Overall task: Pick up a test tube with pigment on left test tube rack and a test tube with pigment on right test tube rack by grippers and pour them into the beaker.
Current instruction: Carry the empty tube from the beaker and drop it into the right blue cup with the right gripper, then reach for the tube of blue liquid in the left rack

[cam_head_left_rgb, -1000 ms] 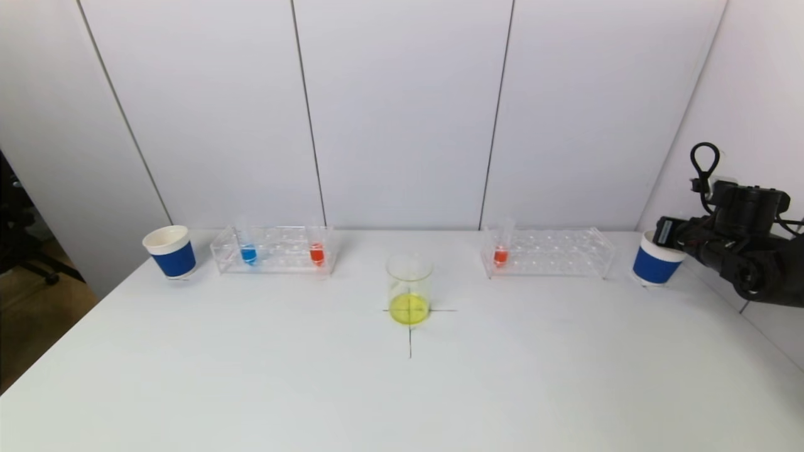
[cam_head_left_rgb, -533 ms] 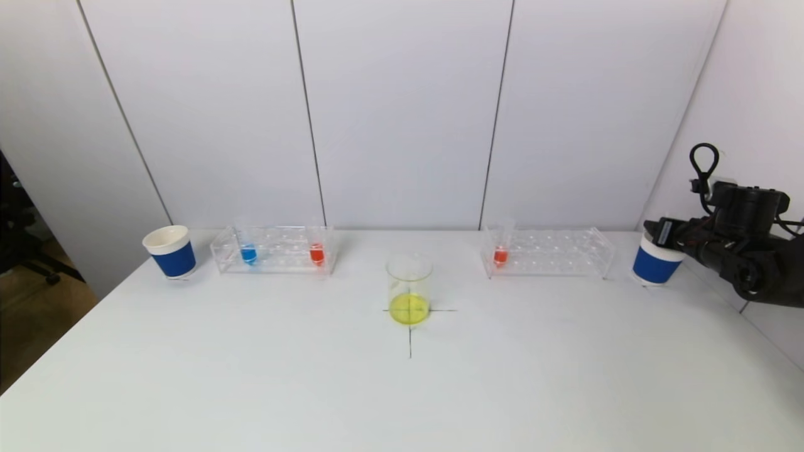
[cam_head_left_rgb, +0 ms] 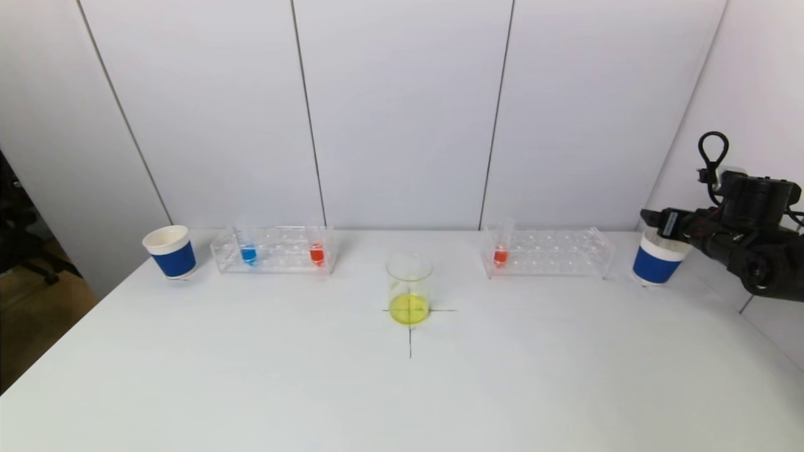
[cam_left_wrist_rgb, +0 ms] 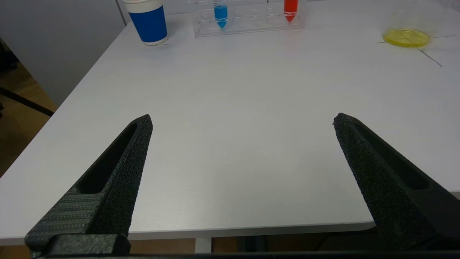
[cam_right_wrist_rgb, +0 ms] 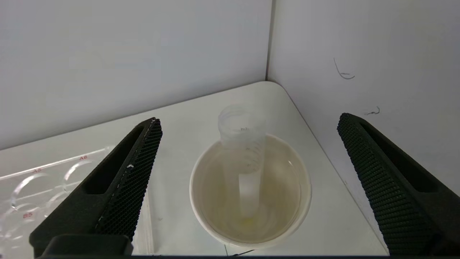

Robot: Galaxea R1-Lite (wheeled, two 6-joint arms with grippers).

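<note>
My right gripper [cam_right_wrist_rgb: 248, 122] gapes above the cup [cam_right_wrist_rgb: 201, 201]; left gripper [cam_left_wrist_rgb: 242, 120] spread over white table [cam_head_left_rgb: 251, 376], beaker [cam_head_left_rgb: 409, 289] at twelve.

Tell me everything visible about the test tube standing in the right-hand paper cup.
The test tube is clear plastic with printed graduation marks and an open, uncapped mouth. It looks empty, apart from what may be a faint yellowish trace near its tip. It leans inside the blue-banded paper cup, tip resting on the cup's floor, mouth rising above the rim. The cup sits near the table's far right corner. The right gripper hangs open over it, fingers clear of the tube.
</note>
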